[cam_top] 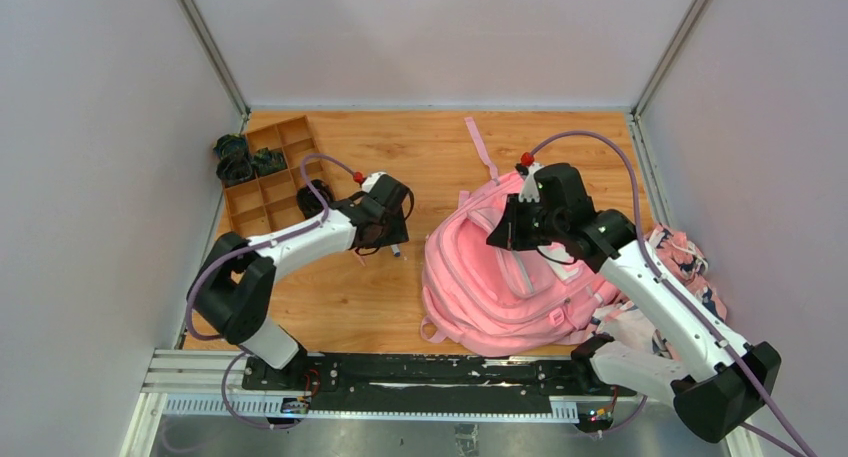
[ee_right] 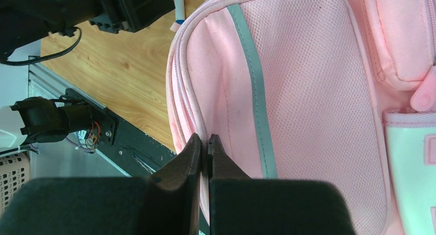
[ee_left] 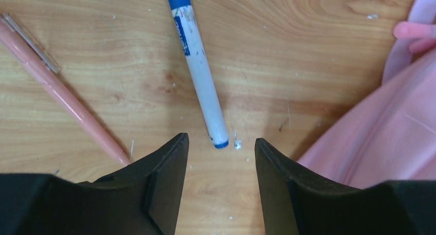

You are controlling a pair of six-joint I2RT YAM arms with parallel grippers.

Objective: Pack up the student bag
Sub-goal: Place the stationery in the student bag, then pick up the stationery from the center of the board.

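While a marker (ee_left: 203,86) and pink pen (ee_left: 67,97) lie unpacked on the surface (ee_left: 319,60) beside the student bag (cam_top: 480,287), left jaws gape empty over the marker, right jaws shut against the bag.

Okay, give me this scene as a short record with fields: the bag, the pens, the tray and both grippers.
backpack: pink, lying on the table, right of centre
marker: white with blue ends, on the table beside the backpack
pen: pink, near the marker, not touching it
left gripper: open, above the marker's near end
right gripper: shut, at the backpack's side seam
tray: wooden, divided, far left
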